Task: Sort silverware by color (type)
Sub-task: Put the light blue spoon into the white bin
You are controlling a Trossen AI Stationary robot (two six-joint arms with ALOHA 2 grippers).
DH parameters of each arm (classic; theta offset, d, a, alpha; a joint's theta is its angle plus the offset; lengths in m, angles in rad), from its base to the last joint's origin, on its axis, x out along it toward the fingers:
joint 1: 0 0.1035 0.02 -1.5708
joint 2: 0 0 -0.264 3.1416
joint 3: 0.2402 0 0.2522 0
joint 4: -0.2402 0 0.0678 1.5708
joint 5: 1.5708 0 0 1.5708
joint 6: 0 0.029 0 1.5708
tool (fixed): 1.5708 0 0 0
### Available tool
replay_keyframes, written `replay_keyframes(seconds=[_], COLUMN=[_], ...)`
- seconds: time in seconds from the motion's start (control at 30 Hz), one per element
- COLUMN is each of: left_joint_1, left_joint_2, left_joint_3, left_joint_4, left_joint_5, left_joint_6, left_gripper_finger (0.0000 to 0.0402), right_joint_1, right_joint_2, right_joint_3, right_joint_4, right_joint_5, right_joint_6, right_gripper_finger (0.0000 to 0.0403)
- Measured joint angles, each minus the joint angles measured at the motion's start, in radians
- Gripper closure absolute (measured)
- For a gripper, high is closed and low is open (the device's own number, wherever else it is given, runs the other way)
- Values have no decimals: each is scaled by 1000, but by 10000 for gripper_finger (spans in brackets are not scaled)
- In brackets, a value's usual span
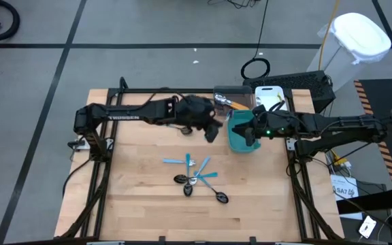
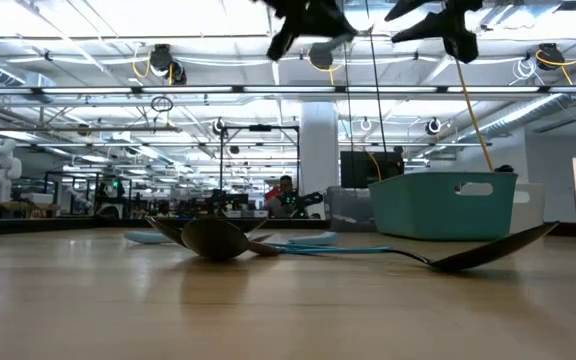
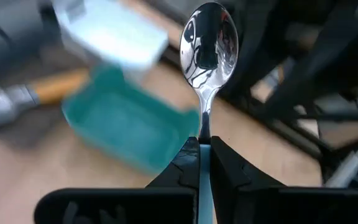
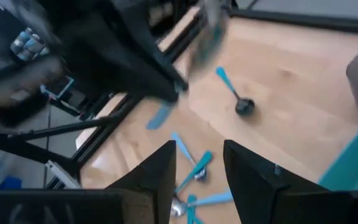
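High view: light-blue-handled and dark spoons (image 1: 196,178) heaped mid wooden tabletop (image 1: 141,204); teal plastic bin (image 1: 240,139) near its far edge. Left wrist view: left gripper (image 3: 204,149) clamped on a blue-handled spoon with shiny silver bowl (image 3: 208,46). Right wrist view: right gripper (image 4: 199,163) parted, empty, above the bin.

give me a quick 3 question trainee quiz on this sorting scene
1. True or false: the left gripper is shut on a spoon.
2. The right gripper is: A) holding a fork B) open with nothing between its fingers C) out of view.
3. Which bin does the right gripper hang above in the high view?

Key
1. True; the spoon's light blue handle sits between the fingers.
2. B.
3. The teal bin, at the table's far right side.
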Motion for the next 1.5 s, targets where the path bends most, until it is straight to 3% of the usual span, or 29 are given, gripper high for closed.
replay_keyframes(seconds=[0.33, 0.6, 1.1, 1.3, 1.5], left_joint_1=[55, 55, 31, 23, 20], left_joint_2=[0, 11, 65, 95, 105], left_joint_3=[193, 201, 200, 200, 200], left_joint_4=[32, 186, 374, 418, 443], left_joint_5=[-44, -31, 17, 25, 45], left_joint_6=[66, 54, 50, 40, 0], left_gripper_finger=[391, 391, 391, 391, 391], right_joint_1=[23, 23, 20, 9, 8], right_joint_2=[1, 21, 36, 28, -8], right_joint_3=[0, 0, 0, 0, 0], right_joint_4=[187, 369, 437, 438, 426], right_joint_5=[124, 160, 134, 95, 71], right_joint_6=[-184, -361, -367, -362, -359], right_gripper_finger=[273, 261, 224, 255, 331])
